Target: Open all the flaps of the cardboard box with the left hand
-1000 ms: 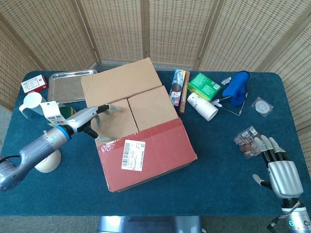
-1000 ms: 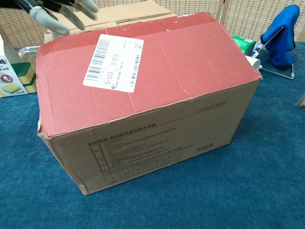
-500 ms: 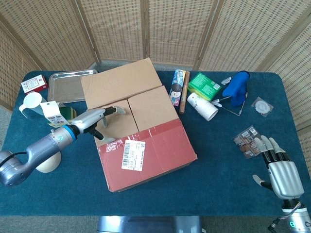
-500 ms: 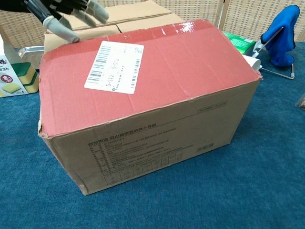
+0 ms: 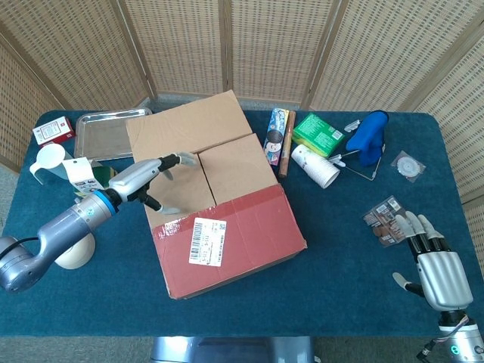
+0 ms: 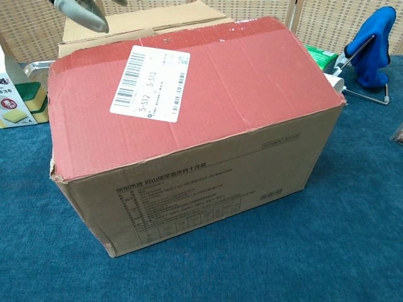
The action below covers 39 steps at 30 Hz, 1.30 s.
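Box: the cardboard box [image 5: 219,204] sits left of centre on the blue table [image 5: 340,249], its long axis running from near-left to far-right in the head view.
Flaps: the far long flap [image 5: 189,128] is folded back and stands open. The near long flap [image 5: 227,238], red-taped and carrying a white label [image 5: 207,240], lies flat and closed. Two short flaps [image 5: 236,166] lie flat between them.
Left hand: the left hand [image 5: 151,172] hovers over the box's left end, above the left short flap, fingers [image 5: 181,159] spread and pointing toward the middle of the box. It holds nothing.
Right hand: the right hand [image 5: 435,265] hovers well right of the box near the table's front edge, fingers apart and empty, beside a small dark packet [image 5: 384,219].
Key relation: the flaps yet to be lifted lie under and to the near side of the left hand. I judge the near long flap's free edge, near the box's middle, to be the likeliest thing to hook next. The left hand is by far the nearer.
Head view only: the right hand. In both views, at least in part: the left hand, the flaps, and the clutter behind the box: a metal tray [image 5: 110,132], a green packet [image 5: 318,134], a paper cup [image 5: 314,165] and a blue mitt [image 5: 367,136].
Chest view only: the box's printed front wall [image 6: 201,189] and a small tear at its left corner. Here only the fingertips [image 6: 82,14] of the left hand show at the top edge.
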Available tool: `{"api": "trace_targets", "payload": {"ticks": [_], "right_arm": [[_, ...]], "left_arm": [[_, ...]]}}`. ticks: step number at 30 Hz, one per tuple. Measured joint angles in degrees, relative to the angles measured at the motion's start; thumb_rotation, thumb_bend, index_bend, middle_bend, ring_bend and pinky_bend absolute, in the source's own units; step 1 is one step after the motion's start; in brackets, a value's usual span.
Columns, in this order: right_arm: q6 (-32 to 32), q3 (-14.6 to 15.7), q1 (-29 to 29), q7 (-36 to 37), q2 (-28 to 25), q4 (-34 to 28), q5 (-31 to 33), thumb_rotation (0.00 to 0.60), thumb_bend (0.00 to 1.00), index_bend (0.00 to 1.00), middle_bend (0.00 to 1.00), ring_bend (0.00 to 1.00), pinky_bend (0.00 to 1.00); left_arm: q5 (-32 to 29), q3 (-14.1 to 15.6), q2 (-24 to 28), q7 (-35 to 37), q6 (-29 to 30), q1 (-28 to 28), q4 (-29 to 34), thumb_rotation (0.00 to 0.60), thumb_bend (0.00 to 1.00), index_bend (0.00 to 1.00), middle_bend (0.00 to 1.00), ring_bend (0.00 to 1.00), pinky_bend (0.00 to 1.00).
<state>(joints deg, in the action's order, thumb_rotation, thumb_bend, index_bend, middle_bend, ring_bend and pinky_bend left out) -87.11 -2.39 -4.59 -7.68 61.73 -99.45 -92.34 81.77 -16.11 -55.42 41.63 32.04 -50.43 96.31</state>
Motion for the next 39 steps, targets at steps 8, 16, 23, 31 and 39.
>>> {"api": "trace_targets", "payload": {"ticks": [8, 16, 23, 31, 39], "right_arm": [[0.0, 0.1, 0.1, 0.1, -0.1, -0.2, -0.2, 0.6, 0.0, 0.0, 0.0, 0.0, 0.23], [0.0, 0.2, 0.1, 0.2, -0.2, -0.4, -0.3, 0.6, 0.0, 0.0, 0.0, 0.0, 0.23], [-0.4, 0.3, 0.2, 0.5, -0.4, -0.6, -0.6, 0.6, 0.0, 0.0, 0.0, 0.0, 0.23], [-0.7, 0.5, 0.4, 0.6, -0.6, -0.8, -1.1, 0.6, 0.0, 0.0, 0.0, 0.0, 0.23], [-1.0, 0.8, 0.5, 0.6, -0.8, -1.2, -2.0, 0.6, 0.0, 0.0, 0.0, 0.0, 0.23]], "left_arm": [[-1.3, 1.6, -1.9, -13.4, 1.9, -0.5, -1.7, 0.6, 0.49, 0.1, 0.0, 0.0, 0.04], [-5.7, 3.0, -5.3, -27.5, 7.3, -0.3, -1.1, 0.6, 0.48, 0.01, 0.0, 0.0, 0.0], [-7.8, 4.0, -8.0, -30.6, 8.0, -0.6, 0.0, 0.6, 0.48, 0.0, 0.0, 0.0, 0.0], [-8.2, 3.8, -8.4, -28.8, 8.6, -0.4, 1.4, 0.6, 0.48, 0.0, 0.0, 0.0, 0.0], [-7.8, 2.6, -6.9, -22.2, 9.0, 0.3, 3.8, 0.6, 0.48, 0.01, 0.0, 0.0, 0.0]]}}
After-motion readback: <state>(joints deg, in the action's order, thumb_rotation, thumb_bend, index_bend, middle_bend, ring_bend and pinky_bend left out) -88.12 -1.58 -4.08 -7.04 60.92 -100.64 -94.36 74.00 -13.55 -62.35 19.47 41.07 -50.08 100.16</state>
